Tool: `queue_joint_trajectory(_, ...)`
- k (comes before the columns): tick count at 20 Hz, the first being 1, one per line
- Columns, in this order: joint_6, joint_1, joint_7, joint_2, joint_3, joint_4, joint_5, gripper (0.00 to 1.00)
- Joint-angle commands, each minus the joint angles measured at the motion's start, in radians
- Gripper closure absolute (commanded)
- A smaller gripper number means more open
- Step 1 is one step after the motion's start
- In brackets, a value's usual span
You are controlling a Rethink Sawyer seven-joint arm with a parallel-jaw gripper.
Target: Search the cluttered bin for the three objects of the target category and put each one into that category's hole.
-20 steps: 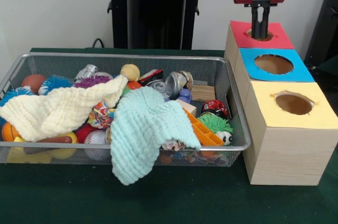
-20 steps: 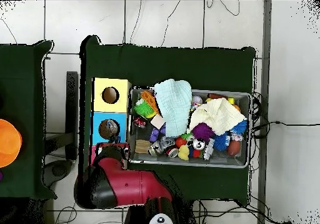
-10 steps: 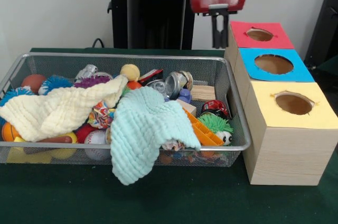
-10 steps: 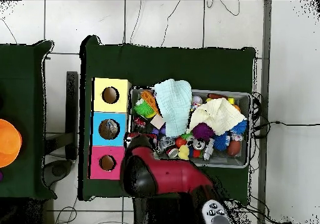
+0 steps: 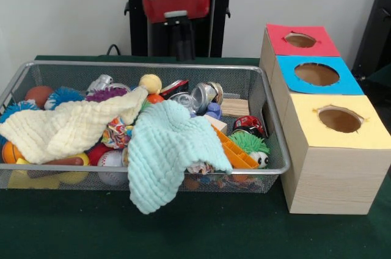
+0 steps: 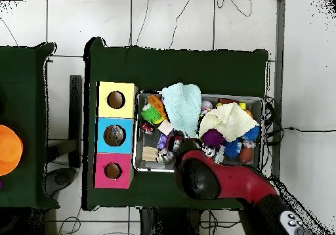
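- Wire bin (image 5: 269, 126), silver mesh, heaped with balls, cans and two cloths.
- Gripper (image 5: 181, 42) hangs above the bin's back rim; whether its jaws are parted, I cannot tell.

The bin (image 5: 269, 143) is shiny silver wire mesh, sitting on a worktop (image 5: 201, 228) covered in matt dark green cloth. Two waffle-textured cloths drape over it, one cream (image 5: 67, 127), one mint (image 5: 168, 149). The box (image 5: 333, 176) looks like pale raw wood with matt coloured paper tops. The arm's red shell (image 5: 176, 1) is glossy plastic.
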Motion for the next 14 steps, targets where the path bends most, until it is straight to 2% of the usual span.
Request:
queue_joint_trajectory(1,0.301,-0.192,-0.316,0.088,0.27,-0.127,-0.113,1.0)
queue_joint_trajectory(6,0.378,-0.271,-0.355,0.146,0.331,-0.18,-0.168,1.0)
queue_joint_trajectory(14,0.425,-0.307,-0.311,0.158,0.389,-0.201,-0.237,1.0)
